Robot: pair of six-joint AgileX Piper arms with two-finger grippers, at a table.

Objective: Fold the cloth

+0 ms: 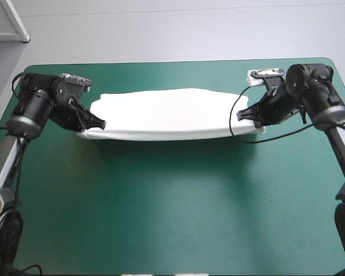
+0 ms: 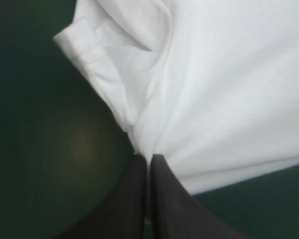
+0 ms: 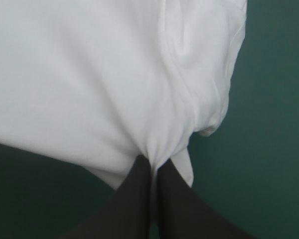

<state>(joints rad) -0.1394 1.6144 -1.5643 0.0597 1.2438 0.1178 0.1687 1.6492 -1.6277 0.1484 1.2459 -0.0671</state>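
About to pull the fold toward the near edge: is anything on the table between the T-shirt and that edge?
Nothing visible. The teal-green cover lies bare from the T-shirt to the near edge. The left gripper and right gripper have their jaws shut on its ends.

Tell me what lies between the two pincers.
Only the white T-shirt, stretched from the left pincer to the right pincer, each shut on an end; the high view shows it.
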